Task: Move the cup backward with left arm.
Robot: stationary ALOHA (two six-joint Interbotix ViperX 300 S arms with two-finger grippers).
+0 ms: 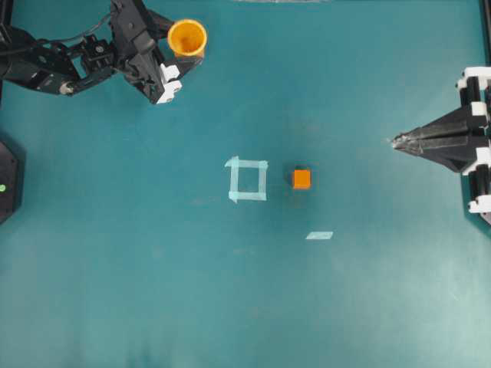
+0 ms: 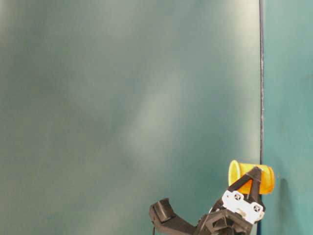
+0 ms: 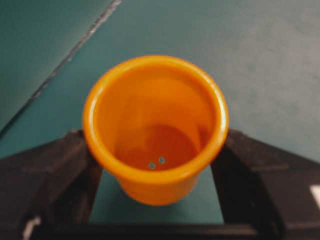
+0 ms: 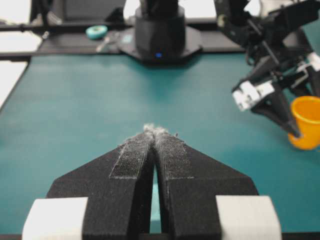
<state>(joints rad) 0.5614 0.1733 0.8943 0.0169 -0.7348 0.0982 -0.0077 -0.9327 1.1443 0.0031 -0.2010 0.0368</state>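
The cup (image 1: 187, 37) is a round yellow-orange plastic cup that stands upright at the far back left of the teal table. My left gripper (image 1: 186, 47) reaches in from the left, and its two black fingers sit on either side of the cup. In the left wrist view the cup (image 3: 155, 95) fills the gap, and both fingers (image 3: 60, 170) press against its sides just under the rim. I cannot tell whether its base touches the table. My right gripper (image 1: 395, 141) rests at the right edge, its pointed fingers together and holding nothing (image 4: 159, 131).
A small orange cube (image 1: 301, 179) lies near the table's middle, right of a pale tape square (image 1: 247, 179). A short tape strip (image 1: 319, 235) lies further forward. The table's back edge seam (image 3: 75, 47) runs just behind the cup. The left arm's base (image 4: 157, 30) stands opposite.
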